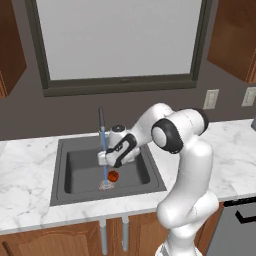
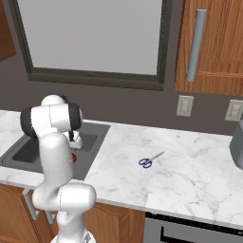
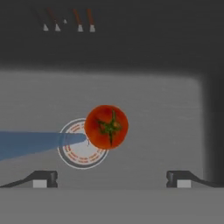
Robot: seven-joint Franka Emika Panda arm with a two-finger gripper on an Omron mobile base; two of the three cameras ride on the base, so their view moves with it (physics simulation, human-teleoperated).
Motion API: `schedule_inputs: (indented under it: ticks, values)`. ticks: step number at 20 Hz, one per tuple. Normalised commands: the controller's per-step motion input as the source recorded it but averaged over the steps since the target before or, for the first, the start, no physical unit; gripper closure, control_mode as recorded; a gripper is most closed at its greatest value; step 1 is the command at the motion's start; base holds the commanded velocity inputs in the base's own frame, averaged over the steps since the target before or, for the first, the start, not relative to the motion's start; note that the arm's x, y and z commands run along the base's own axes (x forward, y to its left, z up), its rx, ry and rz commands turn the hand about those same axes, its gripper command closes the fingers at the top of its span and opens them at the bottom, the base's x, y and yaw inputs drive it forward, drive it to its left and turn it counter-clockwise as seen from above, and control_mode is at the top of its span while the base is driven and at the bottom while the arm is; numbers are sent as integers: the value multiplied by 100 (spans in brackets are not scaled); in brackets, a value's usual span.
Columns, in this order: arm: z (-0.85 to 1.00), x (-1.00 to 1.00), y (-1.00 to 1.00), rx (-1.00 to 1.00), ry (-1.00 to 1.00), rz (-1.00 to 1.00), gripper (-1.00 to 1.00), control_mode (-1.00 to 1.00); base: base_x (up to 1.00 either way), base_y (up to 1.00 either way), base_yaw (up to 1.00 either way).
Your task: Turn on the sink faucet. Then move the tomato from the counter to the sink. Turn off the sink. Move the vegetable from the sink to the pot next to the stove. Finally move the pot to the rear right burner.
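Sink (image 1: 75,192) floor holds the tomato (image 3: 106,127) by the drain, water running. Gripper (image 3: 112,179) hovers above, jaws wide. Next: shut off the faucet (image 1: 102,131).

The robot's arm hides most of the tomato (image 2: 73,158) in the right base view, and the sink (image 2: 28,154) beside it is largely covered too.

From my remote station I see blue-handled scissors (image 2: 151,159) lying flat on the white marble surface (image 2: 190,166), well right of the basin. Behind, on the dark wall, a large window (image 1: 117,37) with dark frame sits above; two wall outlets (image 2: 184,106) lie to its right. Wooden upper cabinets (image 2: 209,45), one with a vertical grey handle (image 2: 194,45), flank the window.
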Motion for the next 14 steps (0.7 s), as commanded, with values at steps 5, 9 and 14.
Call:
schedule_inputs:
  ticks: [5,9,14]
  values:
    - [46,-19,-20,2,0,0,-100,-100,0,0,0]
    - [58,-21,-14,1,-5,0,-100,-100,0,0,0]
    - [55,-30,-12,0,-5,0,-100,-100,0,0,0]
